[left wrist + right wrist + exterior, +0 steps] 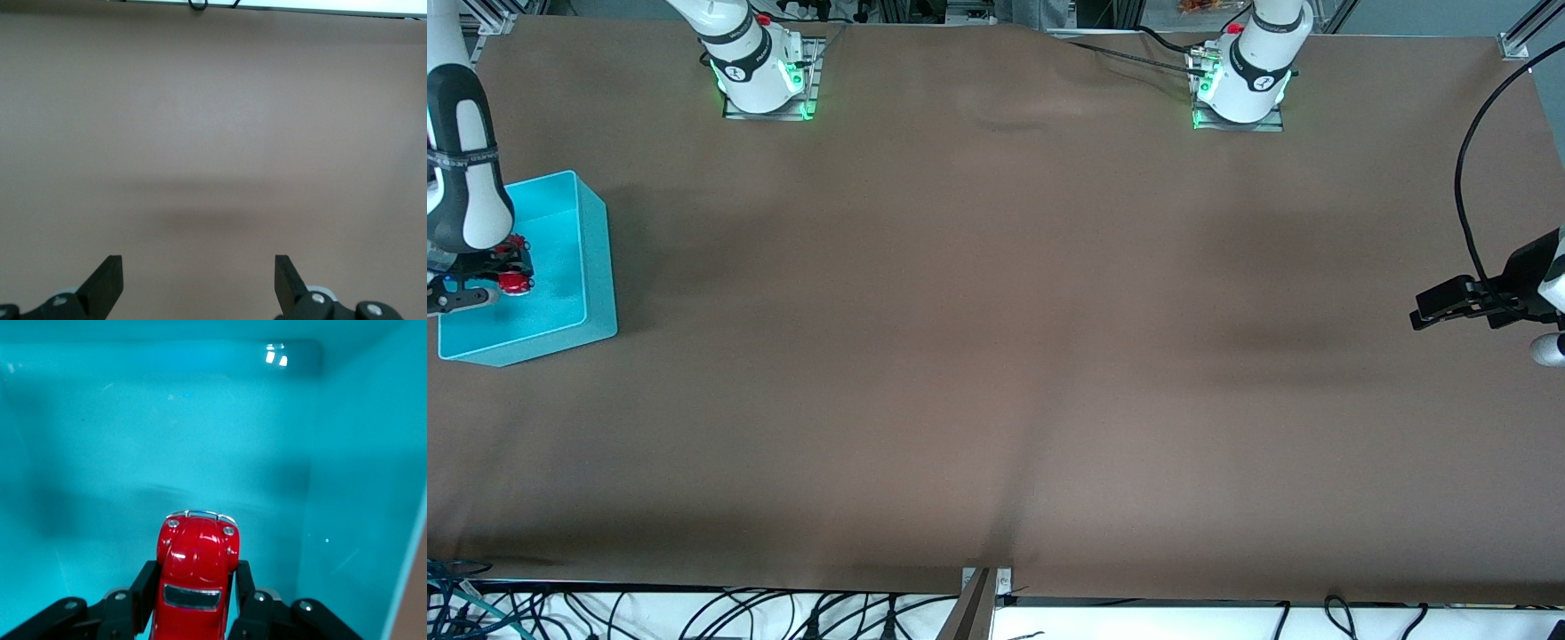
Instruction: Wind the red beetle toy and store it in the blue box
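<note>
- One red beetle toy (193,577) and one blue box (591,258) are on view; two arms work the bench (996,356), each with one pincer.
- The right pincer (503,283) hangs over the open box at the right arm's end of the bench, its fingers (143,597) pinching the toy by its two sides.
- In the right wrist view the toy points nose-first away from the pincer — roof and windshield toward the camera, headlights toward the box floor.
- The toy sits between the fingers, inside the outline of the box; whether its wheels touch the floor I cannot tell.
- Around the right pincer the box floor is bare turquoise, with one wall close beside the grip and a corner ahead of the toy's nose.
- The box stands close to the bench edge at the right arm's end.
- The left pincer (1436,307) waits over the brown cover at the left arm's end, near that edge — its fingers (107,283) spread wide, nothing between them.
- Between the two pincers lies a long stretch of plain brown bench, wrinkled in places.
</note>
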Tool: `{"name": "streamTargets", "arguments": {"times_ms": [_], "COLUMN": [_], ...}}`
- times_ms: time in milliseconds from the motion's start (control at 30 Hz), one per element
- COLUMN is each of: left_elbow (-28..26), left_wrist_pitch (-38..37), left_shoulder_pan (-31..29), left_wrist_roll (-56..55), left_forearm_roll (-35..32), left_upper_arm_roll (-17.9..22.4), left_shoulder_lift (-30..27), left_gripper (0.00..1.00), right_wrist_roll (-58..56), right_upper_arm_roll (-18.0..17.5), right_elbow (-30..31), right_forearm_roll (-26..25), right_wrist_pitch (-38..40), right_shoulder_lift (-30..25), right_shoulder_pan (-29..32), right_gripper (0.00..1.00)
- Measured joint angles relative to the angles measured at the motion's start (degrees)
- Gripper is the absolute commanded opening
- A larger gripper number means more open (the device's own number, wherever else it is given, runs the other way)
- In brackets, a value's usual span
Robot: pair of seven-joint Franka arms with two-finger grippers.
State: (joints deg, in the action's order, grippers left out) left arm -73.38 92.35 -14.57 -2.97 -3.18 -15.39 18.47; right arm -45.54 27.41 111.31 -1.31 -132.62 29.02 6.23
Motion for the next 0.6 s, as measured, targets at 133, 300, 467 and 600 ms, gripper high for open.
{"name": "streamTargets", "arguments": {"times_ms": [133,300,467,600], "left_elbow": [0.00,0.00,0.00,0.00], "left_wrist_pitch": [0.00,0.00,0.00,0.00], "left_shoulder_pan": [0.00,0.00,0.00,0.00], "left_wrist_roll": [0.00,0.00,0.00,0.00], "left_forearm_roll": [0.00,0.00,0.00,0.00], "left_upper_arm_roll": [0.01,0.01,0.01,0.01], "left_shoulder_lift": [0.00,0.00,0.00,0.01], "left_gripper": [1.00,1.00,1.00,1.00], "right_wrist_roll": [0.00,0.00,0.00,-0.01], "right_upper_arm_roll": [-0.56,-0.68,-0.68,-0.68], "right_elbow": [0.00,0.00,-0.01,-0.01], "right_forearm_roll": [0.29,0.65,0.75,0.78], "right_wrist_pitch": [-1.15,-1.52,-1.56,-1.57], "right_shoulder_lift": [1.40,2.20,2.22,2.22], "right_shoulder_pan": [0.42,0.63,0.76,0.80], "right_gripper": [0.00,0.00,0.00,0.00]}}
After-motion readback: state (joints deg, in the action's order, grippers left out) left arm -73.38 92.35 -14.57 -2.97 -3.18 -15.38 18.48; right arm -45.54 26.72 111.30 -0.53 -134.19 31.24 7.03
